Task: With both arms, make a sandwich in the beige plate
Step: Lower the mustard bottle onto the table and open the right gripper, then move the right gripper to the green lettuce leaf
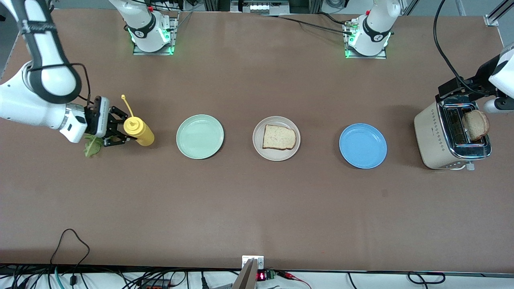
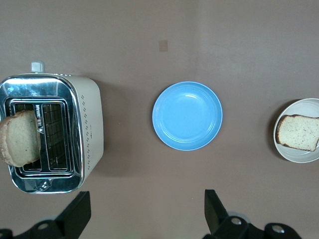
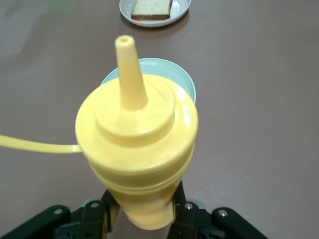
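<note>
Fingers of the right pincer [image 1: 120,130] pinch a yellow squeeze bottle [image 1: 138,131] at the right arm's end of the bench [image 1: 257,208], with a lettuce leaf [image 1: 92,146] lying just beside them. Next along the row come a mint-green plate [image 1: 200,136], then the beige plate [image 1: 276,138] carrying one bread slice [image 1: 279,137], then a blue plate [image 1: 362,145]. The left pincer [image 2: 144,219] hangs spread wide and empty above the bench near a toaster [image 1: 451,136], where a second bread slice [image 1: 476,125] stands in a slot.

Lettuce leaf [image 1: 92,146] partly hidden under right tool [image 1: 120,129]; toaster [image 1: 449,134] partly hidden by left arm.
</note>
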`<state>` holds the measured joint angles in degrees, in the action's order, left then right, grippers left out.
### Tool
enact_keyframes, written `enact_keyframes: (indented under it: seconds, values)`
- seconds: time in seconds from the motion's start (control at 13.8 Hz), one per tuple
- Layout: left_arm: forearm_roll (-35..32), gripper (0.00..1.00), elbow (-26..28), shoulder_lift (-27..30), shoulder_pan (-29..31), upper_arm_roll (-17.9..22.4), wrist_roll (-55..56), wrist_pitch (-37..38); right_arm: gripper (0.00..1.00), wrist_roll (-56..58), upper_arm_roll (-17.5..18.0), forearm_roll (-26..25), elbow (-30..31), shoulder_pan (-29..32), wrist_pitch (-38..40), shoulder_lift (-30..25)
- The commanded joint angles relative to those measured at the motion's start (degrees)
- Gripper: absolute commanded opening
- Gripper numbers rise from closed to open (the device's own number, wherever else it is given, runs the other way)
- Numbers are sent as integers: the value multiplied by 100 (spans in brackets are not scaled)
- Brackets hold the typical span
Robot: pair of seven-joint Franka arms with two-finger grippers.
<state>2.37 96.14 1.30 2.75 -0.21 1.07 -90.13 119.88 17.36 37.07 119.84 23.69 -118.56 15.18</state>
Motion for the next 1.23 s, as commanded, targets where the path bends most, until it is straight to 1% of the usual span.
enact_keyframes:
  seconds: [0.0,0.14,0.43,0.51,0.79,0.87,0.94,1.01,1.08,1.16]
  values:
    - [-122,100,63,107,15,-40,25,21,0,1200,110,676,13,591,271,580]
    - [-122,100,63,107,23,-32,42,48,0,1598,110,932,13,794,437,967]
    - [-131,100,54,98,23,-14,-19,30,0,1845,110,1109,4,1005,518,1355]
    - [-122,100,54,107,23,-23,-11,30,0,1950,110,1187,4,1014,527,1434]
    - [-122,100,54,133,6,-119,60,22,0,1960,110,1206,-5,1041,509,1487]
    - [-122,100,63,125,6,-128,60,4,14,1925,110,1206,-5,1041,518,1487]
    - [-122,100,63,133,6,-128,60,4,47,1890,110,1206,-5,1041,518,1487]
    - [-122,100,63,133,6,-128,60,4,69,1863,110,1206,-5,1032,509,1487]
    - [-122,100,63,133,15,-128,60,4,82,1846,110,1214,-5,1023,509,1487]
    - [-122,100,63,133,15,-119,60,4,87,1837,110,1215,-5,1023,509,1487]
